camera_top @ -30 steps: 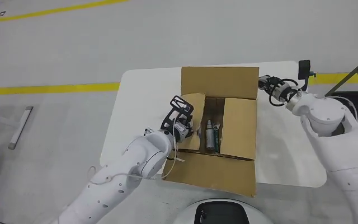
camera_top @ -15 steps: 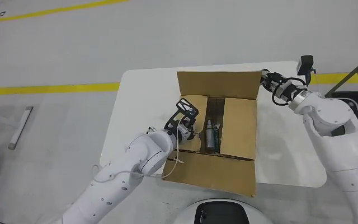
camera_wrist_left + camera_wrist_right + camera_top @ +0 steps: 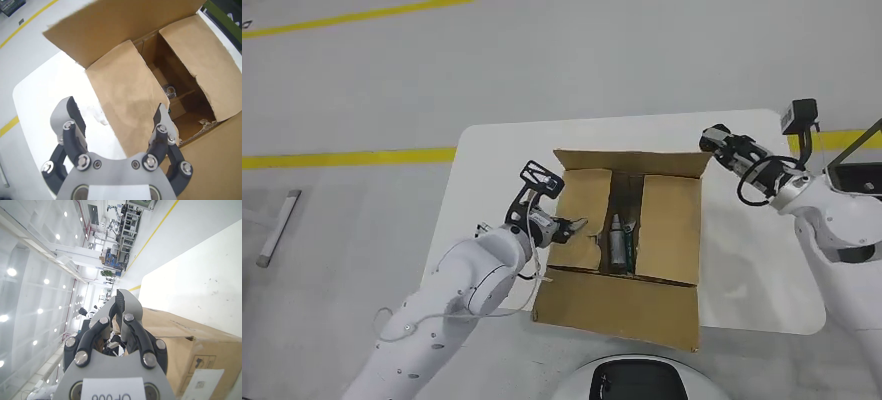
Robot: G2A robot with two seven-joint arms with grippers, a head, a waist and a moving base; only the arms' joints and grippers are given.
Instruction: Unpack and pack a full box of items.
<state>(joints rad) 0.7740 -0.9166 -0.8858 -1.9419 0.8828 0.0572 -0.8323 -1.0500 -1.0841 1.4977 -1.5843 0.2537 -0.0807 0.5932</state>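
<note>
We see a white desk [image 3: 492, 170] with rounded corners. A brown cardboard box [image 3: 642, 300] sits near its middle with the top open. The box's near flap [image 3: 592, 300] lies folded outward toward us. Its far flap [image 3: 632, 160] stands nearly upright. The left inner flap [image 3: 587, 190] and the right inner flap [image 3: 672, 230] lie roughly level over the opening, with a dark gap between them. In the left wrist view, both inner flaps have ragged, torn edges.

Our left hand [image 3: 115, 103] hovers above the left inner flap with its fingers spread wide apart and nothing between them. One fingertip is over the flap's torn edge and the other is over the bare desk beside the box. From above, this hand [image 3: 572, 225] is at the box's left side.

Our right hand [image 3: 710, 133] is at the right corner of the far flap. In its wrist view the fingers [image 3: 120, 306] are drawn close together, and a sliver of cardboard shows between them, but we take the hand to be shut on nothing and pushing that flap from its outer side.

Down in the gap lies a grey bottle [image 3: 616, 243] on the box floor, with a small green item [image 3: 630, 250] just beside it that we cannot make out.
</note>
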